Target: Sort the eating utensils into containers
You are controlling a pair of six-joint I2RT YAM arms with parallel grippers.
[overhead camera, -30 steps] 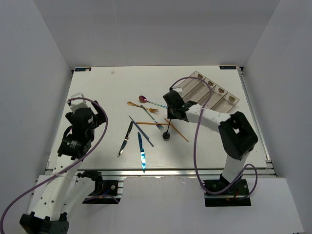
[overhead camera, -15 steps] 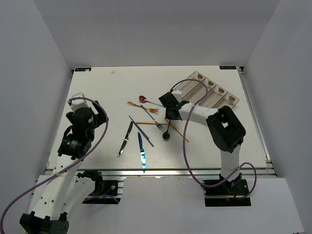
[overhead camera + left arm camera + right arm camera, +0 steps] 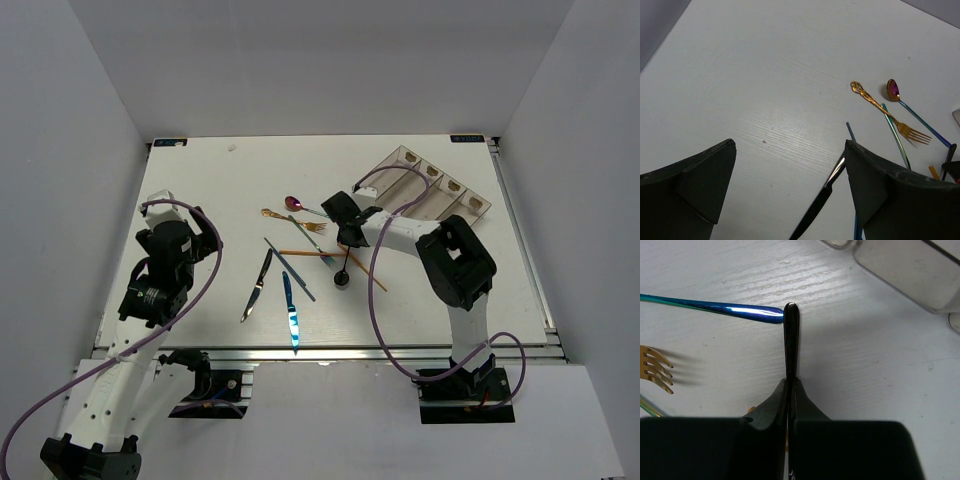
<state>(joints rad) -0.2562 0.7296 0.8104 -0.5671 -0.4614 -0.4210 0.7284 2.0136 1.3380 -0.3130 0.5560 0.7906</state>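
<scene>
The clear smoky-grey plastic tray [image 3: 436, 184] with four long narrow compartments sits slantwise at the far right of the white counter [image 3: 200, 180]. Each compartment carries a small brownish label at its end, too small to read.

The top view shows the whole spread. A slim, glossy black spoon [image 3: 343, 272] lies just near of the tray's left end. Its round bowl points toward the arm bases and its long axis runs away toward the tray. Thin orange chopsticks [image 3: 305, 252] lie to either side of it. Farther left are an iridescent purple-bowled spoon [image 3: 312, 210] with a blue-green handle, a gold fork [image 3: 292, 220], a black knife [image 3: 256, 288] and a shiny blue knife [image 3: 291, 310], the last pointing near to far.

The right wrist view shows what the arm hides from above. The right fingers [image 3: 791, 386] are pinched shut on the black spoon's thin handle. Its rounded tip pokes out beyond them and touches the end of the purple-bowled spoon's handle, which comes in from the left. Whether the bowl rests on the counter I cannot tell.

The left wrist view best shows the gold fork's ornate handle. The left fingers [image 3: 880, 185] are spread wide above bare counter, holding nothing, with the black knife's middle between them.
</scene>
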